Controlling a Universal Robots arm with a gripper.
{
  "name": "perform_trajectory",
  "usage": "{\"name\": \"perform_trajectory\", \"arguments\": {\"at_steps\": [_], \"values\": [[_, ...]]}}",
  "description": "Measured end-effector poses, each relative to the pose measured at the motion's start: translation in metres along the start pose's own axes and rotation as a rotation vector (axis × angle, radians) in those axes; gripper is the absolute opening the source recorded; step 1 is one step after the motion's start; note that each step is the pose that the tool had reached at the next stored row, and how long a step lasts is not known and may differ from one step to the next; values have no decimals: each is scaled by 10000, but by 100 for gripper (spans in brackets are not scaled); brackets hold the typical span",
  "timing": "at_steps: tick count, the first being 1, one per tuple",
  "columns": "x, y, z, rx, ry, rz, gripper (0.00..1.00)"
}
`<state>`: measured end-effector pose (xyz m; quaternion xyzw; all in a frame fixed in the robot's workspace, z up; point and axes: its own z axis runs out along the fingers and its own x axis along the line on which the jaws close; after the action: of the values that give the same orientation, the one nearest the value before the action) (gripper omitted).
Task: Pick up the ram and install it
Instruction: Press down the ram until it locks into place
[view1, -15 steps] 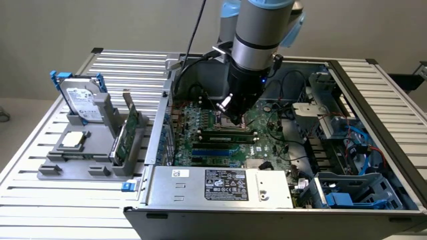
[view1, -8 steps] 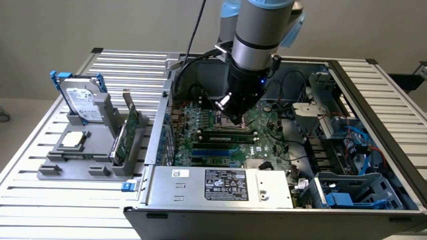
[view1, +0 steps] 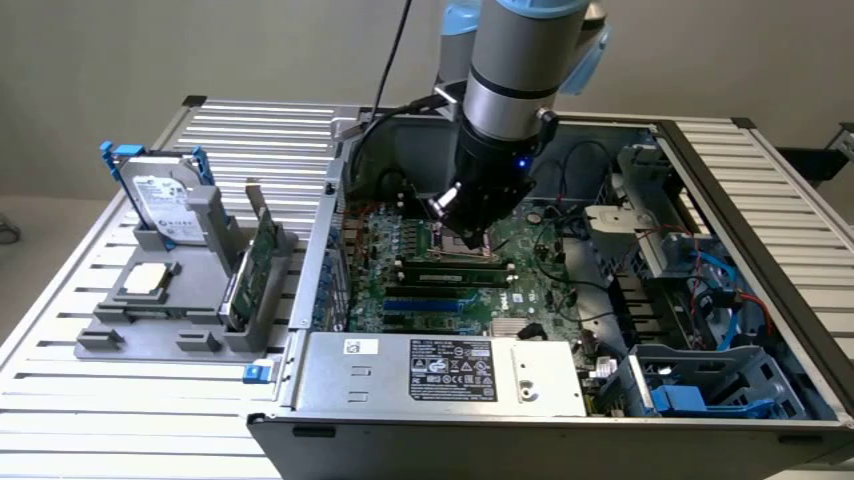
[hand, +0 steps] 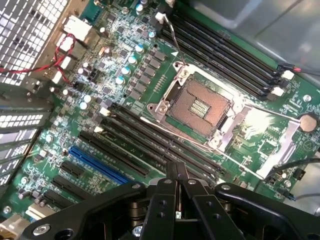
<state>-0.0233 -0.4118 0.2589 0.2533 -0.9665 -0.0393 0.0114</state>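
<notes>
Claw: my claw (hand: 177, 172) is closed, the two black fingers (hand: 170, 176) pressed together at the tips, with nothing between them.
Claw's place: I hang low inside the open computer case (view1: 747, 170), tip pointing down at the motherboard (hand: 115, 65), near its middle.
Under the tip: my fingertips sit over the row of long black memory slots (hand: 150, 142) that runs along one side of the processor socket (hand: 197, 105). I cannot tell whether they touch anything.
Socket: open and empty, with its metal frame and lever swung out toward the coin battery (hand: 308, 122).
Ram: in the exterior view a long, narrow green strip, the ram (view1: 454, 264), lies in line with the black slots, just in front of my claw and on the side of the socket toward the power supply (view1: 441, 370). It looks seated in a slot, though I cannot be sure how deep.
Other slots: a blue slot (hand: 97, 165) runs parallel beyond the black ones, and a second row of black slots (hand: 225, 55) lies on the far side of the socket.
Outside the case: on the slatted table (view1: 80, 400), at the exterior view's left, a grey holder (view1: 147, 335) carries an upright hard drive (view1: 167, 205), a small square silver chip (view1: 147, 280) lying flat, and a tall green card (view1: 260, 270) standing on edge near the case wall.
</notes>
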Motion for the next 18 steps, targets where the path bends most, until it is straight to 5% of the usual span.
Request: {"name": "perform_trajectory", "arguments": {"at_steps": [18], "values": [[0, 0, -2, -27, -161, 2377, 11]]}}
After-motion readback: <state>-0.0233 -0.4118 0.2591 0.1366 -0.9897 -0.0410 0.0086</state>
